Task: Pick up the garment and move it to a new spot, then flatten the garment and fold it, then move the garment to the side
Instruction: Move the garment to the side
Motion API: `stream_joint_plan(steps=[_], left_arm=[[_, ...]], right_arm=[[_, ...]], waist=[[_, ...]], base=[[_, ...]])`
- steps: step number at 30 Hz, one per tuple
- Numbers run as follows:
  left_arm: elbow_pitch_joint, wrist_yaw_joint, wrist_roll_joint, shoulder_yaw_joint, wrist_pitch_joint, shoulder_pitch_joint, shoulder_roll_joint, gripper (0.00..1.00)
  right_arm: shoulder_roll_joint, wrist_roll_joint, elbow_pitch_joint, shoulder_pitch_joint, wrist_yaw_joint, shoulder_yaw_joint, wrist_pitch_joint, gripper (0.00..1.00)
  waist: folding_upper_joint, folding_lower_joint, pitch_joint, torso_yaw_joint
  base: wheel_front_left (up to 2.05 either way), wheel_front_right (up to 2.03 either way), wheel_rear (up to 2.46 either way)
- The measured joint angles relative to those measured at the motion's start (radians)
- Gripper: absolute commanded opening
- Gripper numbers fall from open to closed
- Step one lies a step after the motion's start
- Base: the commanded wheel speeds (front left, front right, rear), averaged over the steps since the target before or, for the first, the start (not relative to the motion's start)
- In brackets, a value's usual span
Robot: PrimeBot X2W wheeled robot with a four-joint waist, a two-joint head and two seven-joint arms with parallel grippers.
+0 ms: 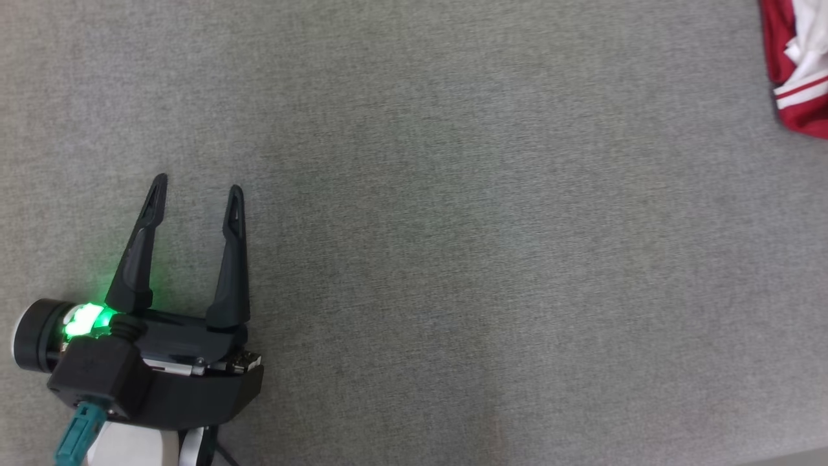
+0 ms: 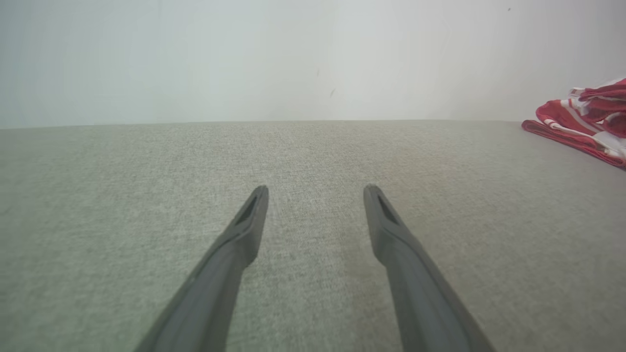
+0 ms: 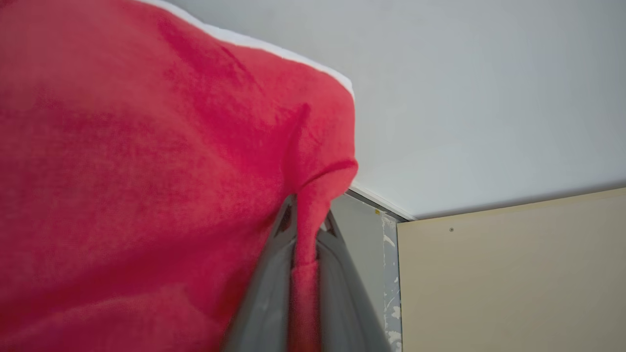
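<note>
Looks like the final set-aside step: the right gripper [image 3: 308,222] is pinched tight on a fold of the red-and-white garment [image 3: 146,171], bunched at the grey surface's [image 1: 414,259] far right edge, while the left gripper [image 1: 198,184] sits wide open and empty, so next it probably needs letting go and straightening where it lies.

- Head view: steeply down onto the grey woven-fabric desk [image 1: 453,259].
- Left wrist view: low, level across that desk toward a pale plain wall [image 2: 293,58].
- Right wrist view: very close against the red-and-white crumpled cloth garment [image 3: 146,171].
- Head and left wrist views share desk and garment.
</note>
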Motion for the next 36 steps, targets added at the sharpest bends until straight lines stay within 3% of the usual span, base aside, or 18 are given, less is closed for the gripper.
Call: stream_joint_plan(steps=[1,2,3,4,12,20,27,36], left_arm=[[-0.001,0.0,0.0,-0.001,0.0,0.0,-0.001,1.0],[-0.002,0.0,0.001,0.0,0.0,0.0,-0.002,1.0],[-0.002,0.0,0.002,-0.001,0.0,-0.001,-0.003,1.0],[-0.002,0.0,0.002,-0.001,0.0,-0.001,-0.004,1.0],[0.028,0.0,0.001,0.016,0.0,0.007,-0.014,1.0],[0.067,0.0,-0.013,0.053,0.0,0.065,-0.033,1.0],[0.115,0.003,-0.036,0.113,0.0,0.156,-0.046,1.0],[0.157,0.003,-0.036,0.132,0.0,0.205,-0.052,1.0]], right_arm=[[0.003,-0.009,0.017,-0.005,0.0,-0.001,-0.001,0.0],[0.005,-0.022,0.033,-0.013,0.0,-0.003,-0.008,0.27],[0.007,-0.033,0.043,-0.018,0.0,-0.005,-0.014,0.71],[0.011,-0.044,0.058,-0.024,0.0,-0.006,-0.021,1.0],[0.085,-0.127,0.115,-0.08,0.0,-0.07,-0.146,1.0],[0.233,-0.109,0.12,-0.049,0.0,-0.174,-0.245,1.0],[0.387,-0.109,0.021,0.103,0.0,-0.27,-0.276,1.0],[0.565,-0.186,-0.191,0.433,0.0,-0.501,-0.278,1.0]], waist=[[0.0001,0.0,0.003,0.003],[0.0001,0.0001,0.005,0.007],[0.0,0.0001,0.007,0.01],[0.0,0.0,0.008,0.013],[0.0,0.0001,-0.033,0.02],[0.0,0.0,-0.123,0.022],[-0.0001,-0.0001,-0.25,0.026],[-0.0003,-0.0003,-0.415,0.046]], base=[[0.0,0.0,0.0],[0.0,0.0,0.0],[0.0,0.0,0.0],[0.0,0.0,0.0],[0.0,0.0,0.0],[0.0,0.0,0.0],[0.0,0.0,0.0],[0.0,0.0,0.0]])
